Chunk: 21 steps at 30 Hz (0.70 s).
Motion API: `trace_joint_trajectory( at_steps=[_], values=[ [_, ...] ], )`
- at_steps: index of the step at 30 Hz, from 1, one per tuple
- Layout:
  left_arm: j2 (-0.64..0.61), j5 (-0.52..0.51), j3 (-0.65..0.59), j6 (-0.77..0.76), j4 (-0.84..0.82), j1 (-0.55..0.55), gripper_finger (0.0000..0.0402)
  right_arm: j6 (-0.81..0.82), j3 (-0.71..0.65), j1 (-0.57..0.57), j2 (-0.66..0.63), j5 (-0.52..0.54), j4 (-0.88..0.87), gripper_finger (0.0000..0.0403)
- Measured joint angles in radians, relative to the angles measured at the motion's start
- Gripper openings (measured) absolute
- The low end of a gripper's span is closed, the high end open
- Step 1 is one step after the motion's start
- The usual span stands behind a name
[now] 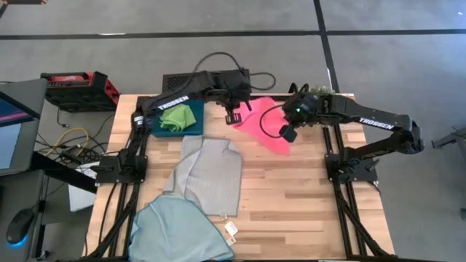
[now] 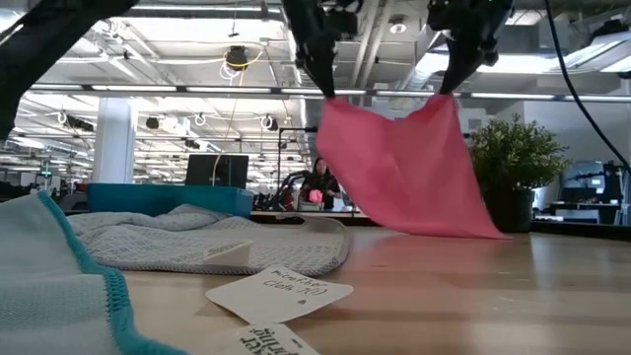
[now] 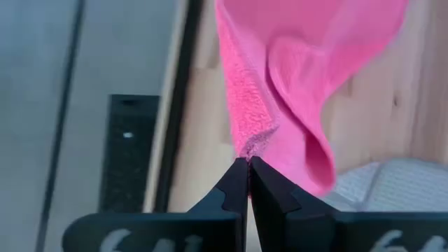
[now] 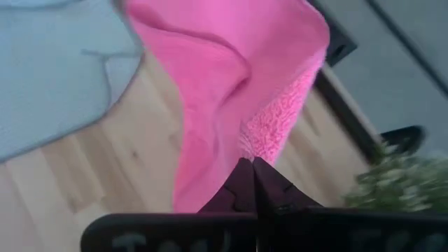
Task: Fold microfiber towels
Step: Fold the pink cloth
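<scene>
The soft pink microfiber towel [image 1: 266, 124] hangs above the far middle of the pale wooden plank desk [image 1: 291, 196], held up by two corners. The left claw [image 1: 234, 116] is pressed together on one upper corner, its dark fingers [image 3: 238, 183] pinching the fuzzy pink edge. The right claw [image 1: 288, 133] pinches the other upper corner, with its fingers [image 4: 253, 178] likewise closed on the cloth. In the low view the pink towel [image 2: 404, 173] droops between the two grips, and its lowest tip seems to reach the desk [image 2: 473, 296].

Beside the pink towel, toward the left arm, sits the rigid dark teal rectangular tray [image 1: 194, 125], with the bright green microfiber towel [image 1: 177, 116] crumpled on it. Nearer the front than the pink towel, the pale grey microfiber towel [image 1: 211, 175] lies spread flat, one corner reaching up beside the tray. The light blue microfiber towel [image 1: 178, 229] lies bunched at the front edge, overlapping the grey one's lower corner. Two small white paper tags [image 1: 231, 231] lie just beside the blue towel.
</scene>
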Motion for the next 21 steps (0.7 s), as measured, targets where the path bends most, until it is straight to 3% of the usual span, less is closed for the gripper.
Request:
trace_joint_trajectory(
  at_steps=[4,8,11,15,19,21],
  values=[
    [-0.051,-0.099,0.000,-0.039,0.021,0.004,0.0000,-0.008,0.047,-0.039,0.006,0.087,0.005,0.0002],
    [-0.108,-0.099,0.002,-0.015,-0.001,0.015,0.0000,-0.077,0.102,-0.075,0.005,0.094,0.007,0.0002],
    [-0.114,-0.159,0.001,-0.050,0.010,0.017,0.0000,-0.084,0.134,-0.085,0.006,0.139,0.028,0.0002],
    [-0.123,-0.091,0.000,0.008,-0.023,0.017,0.0000,-0.160,0.167,-0.083,0.006,0.129,0.037,0.0002],
    [-0.121,-0.123,0.000,-0.011,0.002,0.012,0.0000,-0.205,0.190,-0.084,0.005,0.111,0.044,0.0002],
    [-0.121,-0.034,0.001,0.042,-0.003,0.012,0.0000,-0.224,0.194,-0.085,0.006,0.071,0.042,0.0002]
  ],
)
